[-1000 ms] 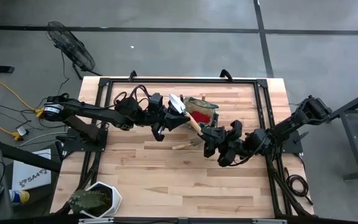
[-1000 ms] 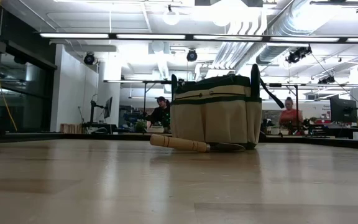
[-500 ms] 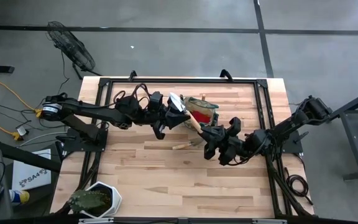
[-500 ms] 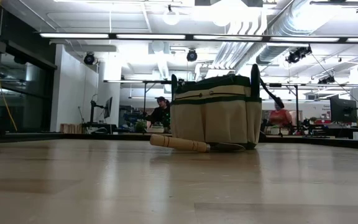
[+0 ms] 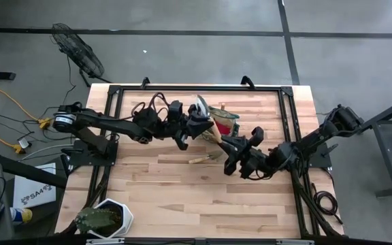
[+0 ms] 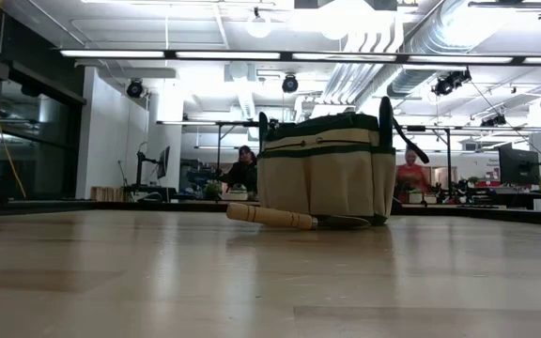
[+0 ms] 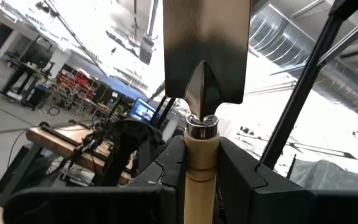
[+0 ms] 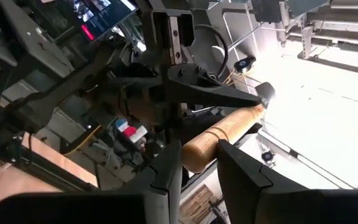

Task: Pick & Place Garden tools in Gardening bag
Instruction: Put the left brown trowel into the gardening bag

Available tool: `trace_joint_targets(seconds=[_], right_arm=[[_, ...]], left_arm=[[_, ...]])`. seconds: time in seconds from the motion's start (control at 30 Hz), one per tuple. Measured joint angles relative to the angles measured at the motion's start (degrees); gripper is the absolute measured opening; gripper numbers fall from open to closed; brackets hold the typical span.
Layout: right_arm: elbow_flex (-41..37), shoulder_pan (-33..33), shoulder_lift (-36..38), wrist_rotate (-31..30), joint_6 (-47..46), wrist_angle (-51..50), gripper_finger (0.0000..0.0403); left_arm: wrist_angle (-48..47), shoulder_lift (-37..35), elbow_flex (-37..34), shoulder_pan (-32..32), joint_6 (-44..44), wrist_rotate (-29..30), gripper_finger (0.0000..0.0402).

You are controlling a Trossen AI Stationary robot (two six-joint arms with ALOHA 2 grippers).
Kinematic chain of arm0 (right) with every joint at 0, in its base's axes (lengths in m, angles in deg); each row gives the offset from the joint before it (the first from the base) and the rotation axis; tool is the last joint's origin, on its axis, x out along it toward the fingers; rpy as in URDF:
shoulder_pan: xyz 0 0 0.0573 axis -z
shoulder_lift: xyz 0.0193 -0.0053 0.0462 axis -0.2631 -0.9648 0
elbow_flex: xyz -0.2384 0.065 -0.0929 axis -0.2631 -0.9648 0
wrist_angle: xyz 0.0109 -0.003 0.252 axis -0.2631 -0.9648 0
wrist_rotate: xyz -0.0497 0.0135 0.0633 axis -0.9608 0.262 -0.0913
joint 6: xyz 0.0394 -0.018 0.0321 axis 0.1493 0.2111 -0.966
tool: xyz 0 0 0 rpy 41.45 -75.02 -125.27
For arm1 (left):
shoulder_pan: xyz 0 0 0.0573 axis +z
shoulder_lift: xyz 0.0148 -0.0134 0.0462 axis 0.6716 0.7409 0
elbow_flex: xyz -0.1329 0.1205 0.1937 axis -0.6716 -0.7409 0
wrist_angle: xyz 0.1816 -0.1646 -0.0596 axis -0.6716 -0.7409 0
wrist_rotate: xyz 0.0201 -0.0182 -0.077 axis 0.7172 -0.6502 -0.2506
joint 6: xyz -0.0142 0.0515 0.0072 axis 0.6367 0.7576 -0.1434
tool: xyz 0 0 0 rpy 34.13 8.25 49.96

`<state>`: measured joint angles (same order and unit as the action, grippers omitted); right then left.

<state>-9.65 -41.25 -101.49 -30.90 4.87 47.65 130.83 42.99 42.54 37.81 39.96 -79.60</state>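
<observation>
- The trowel [image 5: 197,112] was up off the bench [image 5: 182,197], blade towards the back edge and wooden handle slanting down beside the near rim of the gardening bag [image 5: 224,114].
- The left gripper [image 5: 197,126] had its jaws closed on the handle just below the metal collar; my left wrist view showed them tight on both sides of the wood.
- The right gripper [image 5: 227,144] sat at the butt end of the same handle. In my right wrist view its jaws looked closed on that end, so I judged that both arms were holding the one tool, as in a hand-over.
- The bag stood upright near the back of the bench, mouth open, and I could see something red [image 5: 222,127] inside it. I took that as one item already stowed.
- Another wooden-handled tool [image 5: 203,158] lay flat on the bench just in front of the bag, untouched.
- I could not find the shears in any view, so they may have been in the bag or hidden.
- My estimate was that the job was part done, with the held trowel not yet in the bag and the tool on the bench left to pick up.
</observation>
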Motion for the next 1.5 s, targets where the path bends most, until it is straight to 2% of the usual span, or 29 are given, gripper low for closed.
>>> trace_joint_targets(seconds=[0.33, 0.67, 1.2, 1.5], right_arm=[[0.0, -2.8, -0.1, -3.2, -1.0, 0.0, 0.0079], [0.0, -2.9, -0.1, -5.2, -1.1, -1.3, 0.0079], [0.2, -8.7, 0.0, -17.7, -5.5, -2.7, 0.008], [0.2, -10.0, 0.0, -21.0, -8.3, -2.8, 0.008]], left_arm=[[-0.6, 0.1, 0.0, -0.1, 0.4, -0.2, 0.0056], [0.2, 0.1, -0.1, -0.1, 2.3, 0.1, 0.0056], [-0.4, 0.3, -0.3, -0.2, 3.4, -0.1, 0.0056], [-0.6, 0.3, -0.3, -0.2, 3.5, -1.1, 0.0056]])
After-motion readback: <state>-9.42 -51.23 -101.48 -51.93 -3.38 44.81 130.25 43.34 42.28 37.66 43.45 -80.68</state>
